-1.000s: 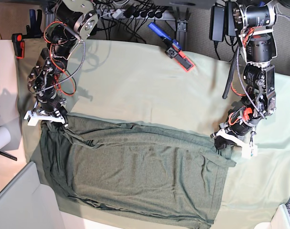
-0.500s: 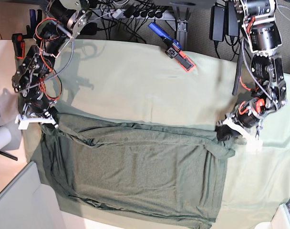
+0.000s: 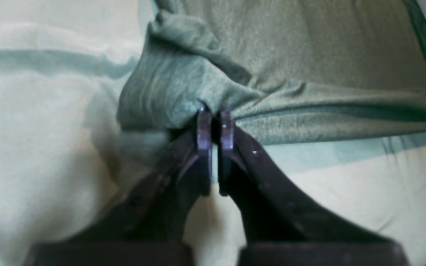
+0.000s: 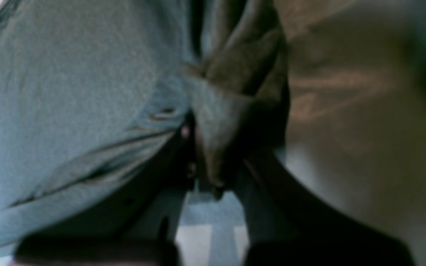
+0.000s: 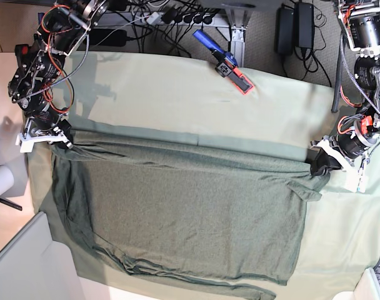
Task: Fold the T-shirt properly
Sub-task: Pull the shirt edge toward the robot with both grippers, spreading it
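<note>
Both pincers pinch the shirt (image 5: 177, 206): left pincer (image 3: 215, 118) on a thin bunch, right pincer (image 4: 202, 147) on a thick wad. Stretched taut between them, either corner could slip free.

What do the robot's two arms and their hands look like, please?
Both arms are black metal with exposed round motor housings, looped in red and black cables. The left hand and right hand have dark, slim, tapered fingers on white printed mounts.

T-shirt (image 5: 184, 206) | dark olive knit | spread flat | top edge taut
</note>
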{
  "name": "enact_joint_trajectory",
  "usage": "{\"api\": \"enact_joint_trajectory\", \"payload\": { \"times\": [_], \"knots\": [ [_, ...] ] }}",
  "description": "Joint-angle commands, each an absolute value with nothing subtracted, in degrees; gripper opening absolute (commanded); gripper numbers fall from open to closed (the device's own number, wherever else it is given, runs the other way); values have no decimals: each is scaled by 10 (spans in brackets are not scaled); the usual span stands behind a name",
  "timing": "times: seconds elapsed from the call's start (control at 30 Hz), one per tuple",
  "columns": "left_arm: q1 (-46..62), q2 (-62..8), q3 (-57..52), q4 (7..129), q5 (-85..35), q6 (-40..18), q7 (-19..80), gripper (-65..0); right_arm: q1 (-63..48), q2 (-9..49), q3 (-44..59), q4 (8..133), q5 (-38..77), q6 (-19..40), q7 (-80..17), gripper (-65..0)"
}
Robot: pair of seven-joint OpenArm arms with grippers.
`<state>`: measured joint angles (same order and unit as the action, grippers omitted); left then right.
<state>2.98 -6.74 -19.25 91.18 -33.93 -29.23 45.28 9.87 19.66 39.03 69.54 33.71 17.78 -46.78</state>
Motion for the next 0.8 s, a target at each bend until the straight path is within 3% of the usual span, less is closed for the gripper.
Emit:
{"api": "enact_joint_trajectory", "payload": {
  "times": [0.0, 0.77],
  "knots": [
    [25, -78, -195, 929, -345, -295, 440, -650, 98, 213, 394, 709, 341, 184, -455, -650],
    [184, -116, -242, 1087, -358, -294, 453, -650, -125, 225, 441, 843, 377, 184, -459, -650]
  ]
}}
